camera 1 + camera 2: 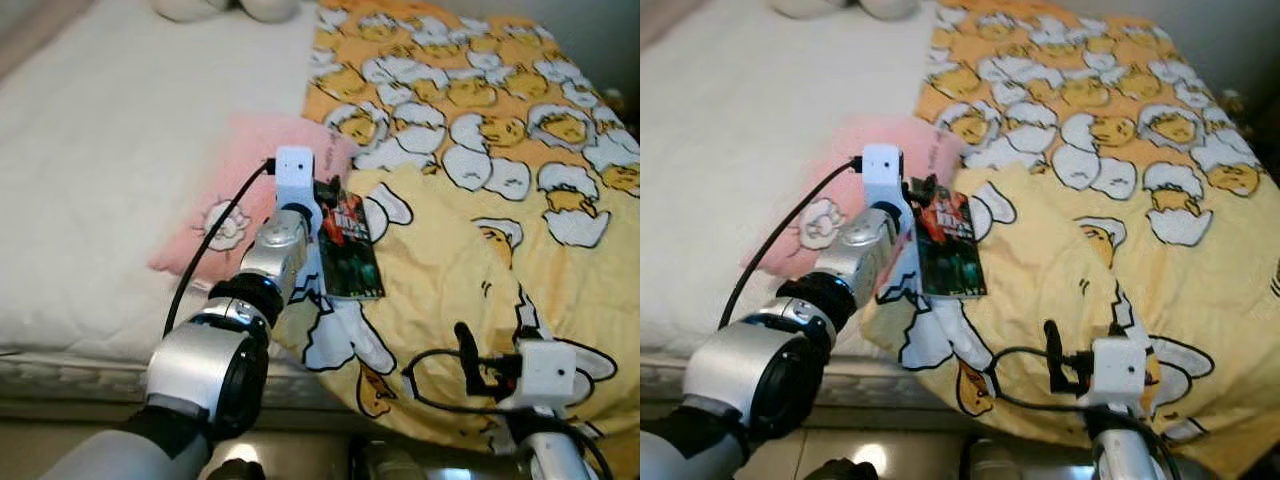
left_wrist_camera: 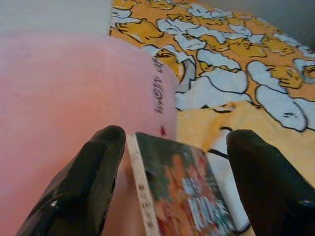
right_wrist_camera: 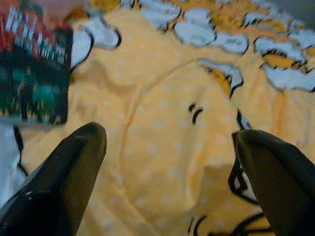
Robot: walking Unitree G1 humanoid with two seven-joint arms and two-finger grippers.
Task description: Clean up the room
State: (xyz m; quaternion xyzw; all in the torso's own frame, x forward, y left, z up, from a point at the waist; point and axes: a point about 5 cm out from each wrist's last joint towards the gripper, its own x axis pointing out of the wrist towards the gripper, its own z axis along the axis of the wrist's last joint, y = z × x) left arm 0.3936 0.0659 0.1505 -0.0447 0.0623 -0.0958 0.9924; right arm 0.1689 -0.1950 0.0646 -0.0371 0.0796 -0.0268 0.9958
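Observation:
A dark book (image 1: 352, 255) with a red and green cover lies flat on the yellow duck-print blanket (image 1: 480, 150), right beside a pink pillow (image 1: 250, 170). My left gripper (image 2: 172, 137) reaches over the bed to the book's far end, open, with one finger (image 2: 93, 167) by the spine and the other (image 2: 261, 172) well apart from the cover (image 2: 192, 201). Low by the bed's front edge, my right gripper (image 3: 170, 135) hovers open above the blanket (image 3: 167, 113), with nothing between its fingers; the book (image 3: 34, 78) lies off to its side.
A white mattress sheet (image 1: 100, 150) covers the left half of the bed. Pale soft items (image 1: 230, 8) sit at the head end. The bed's front edge (image 1: 90, 375) runs below my left arm, and black cables trail from both wrists.

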